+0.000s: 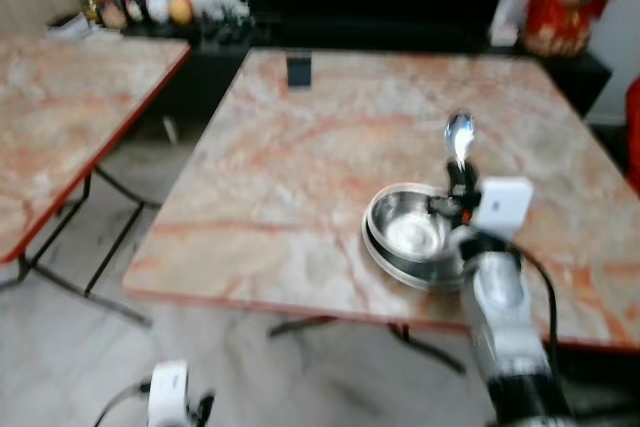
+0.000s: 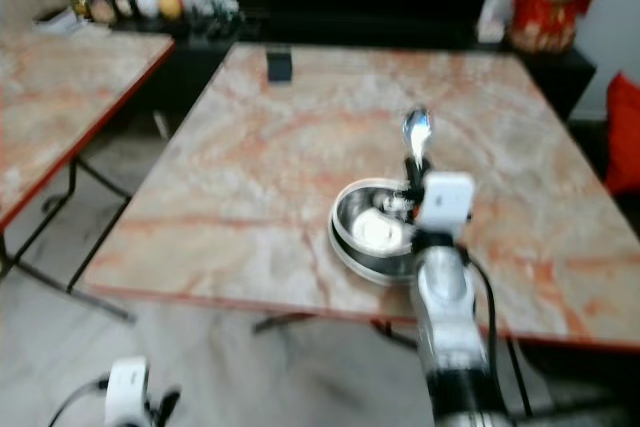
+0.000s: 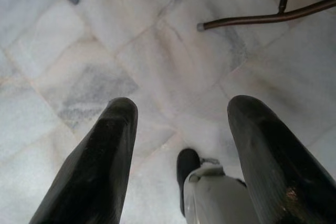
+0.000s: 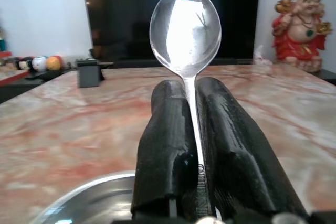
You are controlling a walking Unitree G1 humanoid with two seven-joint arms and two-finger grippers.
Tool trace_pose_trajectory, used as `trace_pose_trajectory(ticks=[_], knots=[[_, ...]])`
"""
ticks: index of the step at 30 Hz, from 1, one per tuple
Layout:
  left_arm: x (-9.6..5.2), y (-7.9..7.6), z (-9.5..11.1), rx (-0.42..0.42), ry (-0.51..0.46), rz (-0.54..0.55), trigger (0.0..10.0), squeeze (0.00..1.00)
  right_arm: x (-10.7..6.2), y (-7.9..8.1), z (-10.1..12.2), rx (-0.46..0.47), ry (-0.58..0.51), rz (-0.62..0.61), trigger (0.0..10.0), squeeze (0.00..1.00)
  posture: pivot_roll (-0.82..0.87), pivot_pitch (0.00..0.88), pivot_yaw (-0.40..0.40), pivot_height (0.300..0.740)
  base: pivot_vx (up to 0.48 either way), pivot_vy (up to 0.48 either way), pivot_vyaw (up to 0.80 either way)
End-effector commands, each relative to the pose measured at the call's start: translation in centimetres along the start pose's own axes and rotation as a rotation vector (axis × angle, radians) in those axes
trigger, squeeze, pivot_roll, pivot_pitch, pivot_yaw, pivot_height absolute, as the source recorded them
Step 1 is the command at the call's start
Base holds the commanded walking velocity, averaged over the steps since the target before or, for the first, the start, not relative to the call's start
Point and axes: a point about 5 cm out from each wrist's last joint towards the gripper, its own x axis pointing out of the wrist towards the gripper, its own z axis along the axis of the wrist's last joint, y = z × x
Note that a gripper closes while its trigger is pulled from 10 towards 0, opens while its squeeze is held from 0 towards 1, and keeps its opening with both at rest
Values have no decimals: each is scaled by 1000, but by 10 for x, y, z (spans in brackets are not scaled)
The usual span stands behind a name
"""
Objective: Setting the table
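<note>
We are pinching a spoon [image 4: 185, 30] by its handle in the right pincer [image 4: 192, 124], bowl end up, just above the steel bowl [image 1: 412, 235] sitting near the desk [image 1: 300, 157] edge. Our left pincer [image 3: 181, 124] is hanging spread over the marble floor [image 3: 157, 51]. Farther off, the right wrist view is showing a red figurine [image 4: 300, 30].

- The big table [image 1: 300, 137] has lots of bare top on the left and at the back.
- A shiny bowl [image 1: 410, 232] sits near the front edge, right under the right gripper [image 4: 191, 103] pinching a spoon [image 4: 185, 30].
- A small dark box [image 1: 298, 71] stands near the far edge.
- The left gripper [image 3: 181, 124] hangs over bare floor [image 3: 131, 51], fingers wide apart.
</note>
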Motion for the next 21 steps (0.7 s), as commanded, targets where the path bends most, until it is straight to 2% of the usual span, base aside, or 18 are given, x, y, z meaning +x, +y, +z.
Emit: trace_pose_trajectory(ticks=[1, 6, 14, 21], knots=[[-1, -3, -5, -14, 19, -4, 10000, 0, 1, -7, 4, -9, -11, -20, 10000, 0, -79, 0, 3, 719, 0, -304, 0], [-1, -2, -5, -25, 14, 3, 10000, 0, 3, -9, 2, -5, 4, -43, 10000, 0, -76, 0, 1, 719, 0, -61, 0], [-1, -1, -4, -26, 14, 2, 10000, 0, 3, -9, 0, 4, 18, -48, 10000, 0, -74, 0, 4, 719, 0, 0, -725], [-1, 1, -3, -25, 12, 4, 10000, 0, 5, -2, -4, 17, 55, -12, 10000, 0, -73, 0, 7, 719, 0, 0, 0]])
